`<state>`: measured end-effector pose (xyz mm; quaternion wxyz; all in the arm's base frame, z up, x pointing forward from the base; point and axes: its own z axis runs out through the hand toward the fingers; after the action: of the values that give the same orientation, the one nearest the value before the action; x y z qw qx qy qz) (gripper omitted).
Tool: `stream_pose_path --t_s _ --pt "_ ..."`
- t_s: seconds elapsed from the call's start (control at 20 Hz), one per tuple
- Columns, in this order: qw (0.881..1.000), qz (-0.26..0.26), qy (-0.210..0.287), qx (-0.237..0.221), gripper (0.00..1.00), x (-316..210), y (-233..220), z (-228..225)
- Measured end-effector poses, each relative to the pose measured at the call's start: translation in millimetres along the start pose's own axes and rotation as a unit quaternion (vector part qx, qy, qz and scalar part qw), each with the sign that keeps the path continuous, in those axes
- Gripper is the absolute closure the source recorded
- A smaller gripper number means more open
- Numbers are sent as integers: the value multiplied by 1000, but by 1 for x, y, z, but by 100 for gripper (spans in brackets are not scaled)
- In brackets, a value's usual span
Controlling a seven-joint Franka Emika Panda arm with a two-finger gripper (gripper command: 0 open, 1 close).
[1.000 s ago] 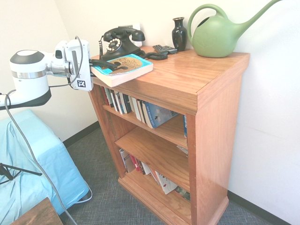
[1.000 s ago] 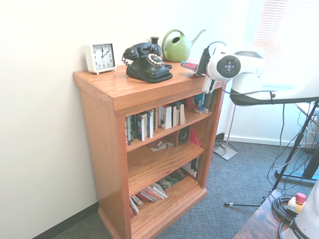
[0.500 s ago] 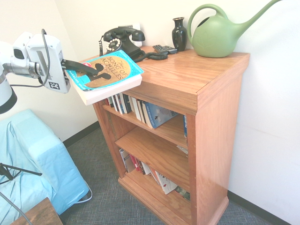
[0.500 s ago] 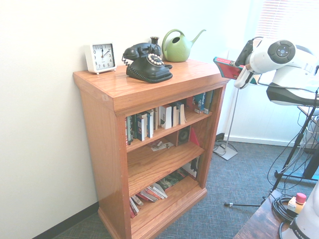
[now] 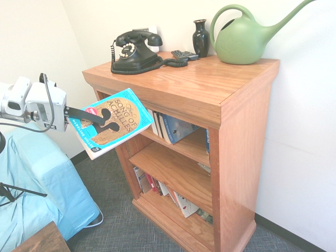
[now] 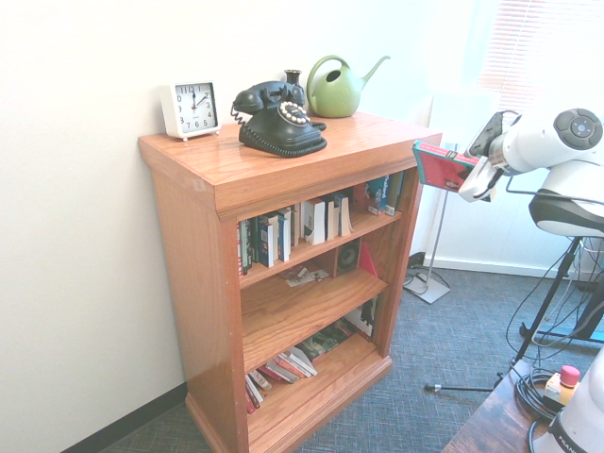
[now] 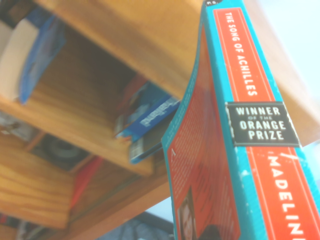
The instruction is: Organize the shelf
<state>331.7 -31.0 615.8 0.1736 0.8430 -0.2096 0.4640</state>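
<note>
Gripper point(image 5: 97, 116): clenched on the paperback point(image 5: 111, 122), held tilted in the air beside the shelf's front left corner.
Paperback: light, bendy; pinch it near the spine.
Shelf point(image 5: 210, 84): against the wall; heavy, rigid.
Telephone point(image 5: 134, 50): back left of the shelf top.

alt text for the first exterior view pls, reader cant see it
A white robot arm's gripper holds a teal paperback, The Song of Achilles, tilted in the air beside a reddish-brown wooden bookcase. The bookcase top carries a black rotary telephone, a dark vase and a green watering can; books stand on its tiers.
</note>
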Motion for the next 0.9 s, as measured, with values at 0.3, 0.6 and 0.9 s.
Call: stream_pose_path --t_s 0.3,0.6,0.9 --pt "999 19 -29 32 100 -39 11 32" --pt "998 17 -54 42 100 -67 11 79" --pt "996 17 -69 53 100 -84 -2 123"
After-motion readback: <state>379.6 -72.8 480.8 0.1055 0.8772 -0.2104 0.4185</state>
